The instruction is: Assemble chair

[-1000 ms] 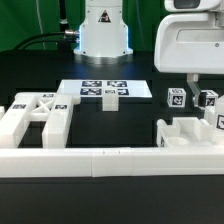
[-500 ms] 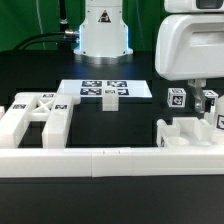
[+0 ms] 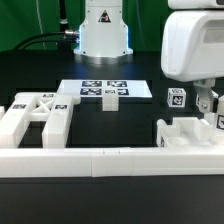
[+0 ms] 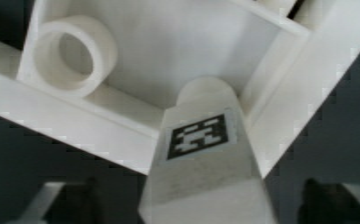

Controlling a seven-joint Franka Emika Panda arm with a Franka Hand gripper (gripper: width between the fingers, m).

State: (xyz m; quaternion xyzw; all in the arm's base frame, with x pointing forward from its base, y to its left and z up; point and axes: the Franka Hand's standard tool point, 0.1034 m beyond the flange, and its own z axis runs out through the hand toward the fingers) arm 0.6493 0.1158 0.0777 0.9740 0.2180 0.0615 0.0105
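Gripper (image 4: 191, 203) jaws spread, straddling a tagged square post (image 4: 202, 140) with a dark gap either side, nothing clenched; exterior view puts this at right-centre behind the white frame piece (image 3: 185, 132), X-braced panel (image 3: 36, 108) at left-centre, marker board (image 3: 103, 90) between.

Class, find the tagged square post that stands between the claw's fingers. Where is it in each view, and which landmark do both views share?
Exterior view: the tagged square post is at the exterior view's far right, just under the arm's white housing, partly hidden.
Wrist view: the post stands between the fingers of the open claw, with a gap on either side.
Shared landmark: the white frame piece next to the post.
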